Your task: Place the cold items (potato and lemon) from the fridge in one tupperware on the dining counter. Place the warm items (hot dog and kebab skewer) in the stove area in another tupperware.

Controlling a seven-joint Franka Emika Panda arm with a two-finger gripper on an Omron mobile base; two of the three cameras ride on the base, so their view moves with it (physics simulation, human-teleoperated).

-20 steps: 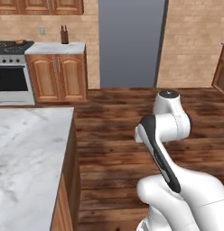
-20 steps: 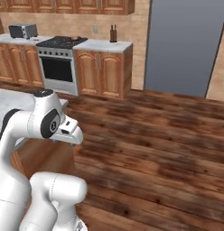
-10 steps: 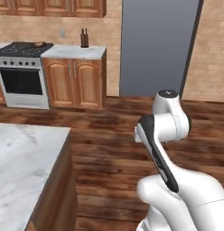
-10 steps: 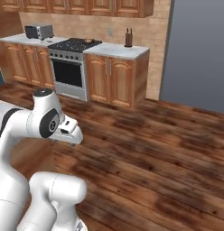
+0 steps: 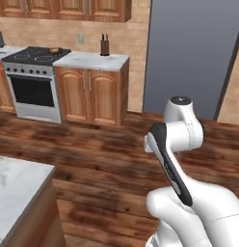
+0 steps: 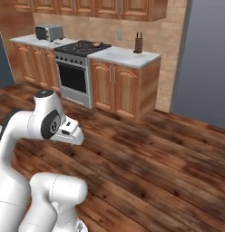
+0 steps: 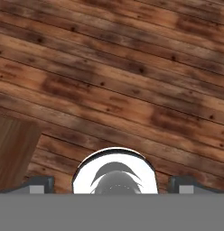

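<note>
Gripper (image 7: 111,184) wide open, empty, over wood floor (image 7: 132,81).

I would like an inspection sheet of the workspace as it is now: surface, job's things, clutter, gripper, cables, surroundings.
Surface: wooden plank floor under the hand; a corner of a marble counter at lower left of the left base view.
Job's things: no fridge seen; a small brown item lies on the stove, too small to identify. Tupperware, potato, lemon: nothing seen.
Clutter: knife block on the counter beside the stove; toaster on the far counter.
Gripper: gripper open, nothing between its fingertips, pointing at the floor.
Cables: nothing seen.
Surroundings: wooden cabinets, brick wall.
</note>
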